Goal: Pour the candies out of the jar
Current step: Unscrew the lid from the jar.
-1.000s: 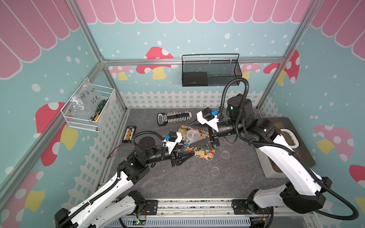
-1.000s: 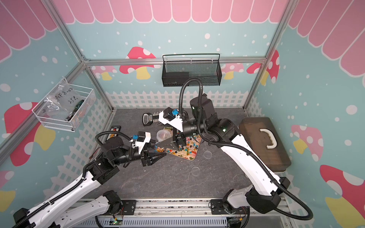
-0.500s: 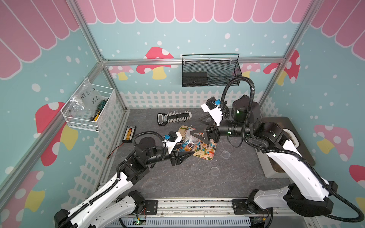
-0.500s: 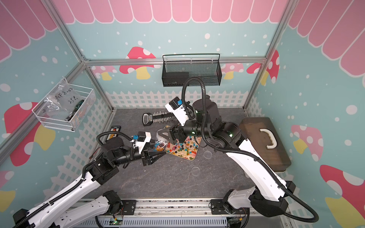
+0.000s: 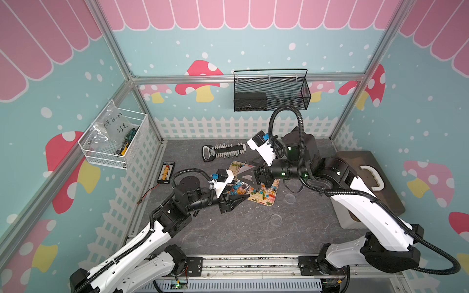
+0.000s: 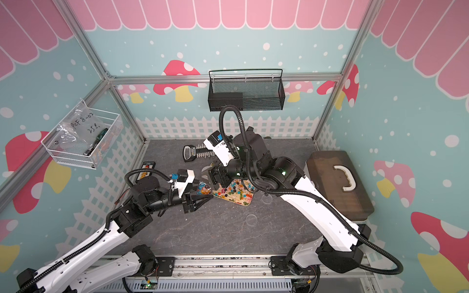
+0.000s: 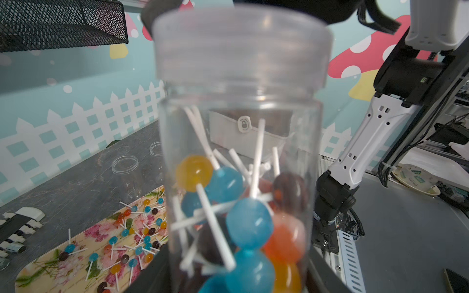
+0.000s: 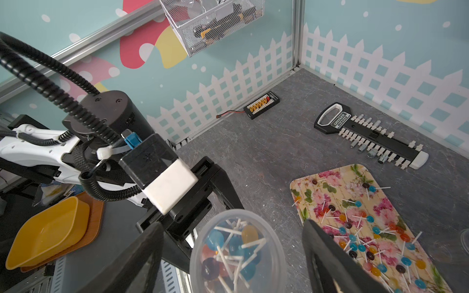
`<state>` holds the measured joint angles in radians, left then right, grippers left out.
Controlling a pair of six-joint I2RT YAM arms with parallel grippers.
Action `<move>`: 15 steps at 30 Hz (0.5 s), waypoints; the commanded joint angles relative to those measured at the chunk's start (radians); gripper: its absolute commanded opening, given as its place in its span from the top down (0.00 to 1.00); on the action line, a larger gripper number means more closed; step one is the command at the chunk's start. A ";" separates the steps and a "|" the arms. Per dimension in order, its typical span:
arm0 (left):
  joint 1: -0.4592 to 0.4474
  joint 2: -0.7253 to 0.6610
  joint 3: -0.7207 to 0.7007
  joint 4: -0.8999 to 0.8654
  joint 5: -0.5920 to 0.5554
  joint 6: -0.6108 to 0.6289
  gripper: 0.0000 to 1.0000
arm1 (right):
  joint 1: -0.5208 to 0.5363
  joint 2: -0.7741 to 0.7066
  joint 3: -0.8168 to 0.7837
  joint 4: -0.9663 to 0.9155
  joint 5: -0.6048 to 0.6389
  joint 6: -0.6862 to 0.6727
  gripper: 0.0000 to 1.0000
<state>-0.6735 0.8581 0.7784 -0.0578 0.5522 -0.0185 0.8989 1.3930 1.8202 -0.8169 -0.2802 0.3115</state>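
A clear plastic jar (image 7: pixel 238 114) with its lid (image 7: pixel 241 43) on stands upright in my left gripper (image 7: pixel 238 279), which is shut on its lower body. Candies (image 7: pixel 248 223) with blue, orange and dark heads fill its bottom. In both top views the jar (image 5: pixel 238 189) (image 6: pixel 203 189) sits at the near left edge of a floral tray (image 5: pixel 266 200). More candies (image 8: pixel 368 228) lie scattered on that tray (image 8: pixel 304 187). My right gripper (image 8: pixel 233 253) is open, one finger on each side of the lid (image 8: pixel 236 251), with a gap on both sides.
Two clear round rims (image 5: pixel 289 198) (image 5: pixel 276 219), of jars or lids, rest on the table right of the tray. A socket holder (image 5: pixel 223 151) and a small black board (image 5: pixel 166 172) lie behind. A brown case (image 5: pixel 368 182) stands at the right. Wire baskets (image 5: pixel 271 91) (image 5: pixel 114 142) hang on the walls.
My right wrist has turned and its gripper has barely shifted, its fingers to either side of the jar's lid. The left arm and the jar have stayed put.
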 commanded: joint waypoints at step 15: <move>0.005 -0.037 -0.004 0.006 -0.012 0.021 0.41 | 0.024 0.033 0.030 -0.026 0.037 -0.009 0.38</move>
<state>-0.6735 0.8383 0.7765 -0.0719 0.5438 -0.0185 0.9176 1.4181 1.8275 -0.8307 -0.2459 0.3088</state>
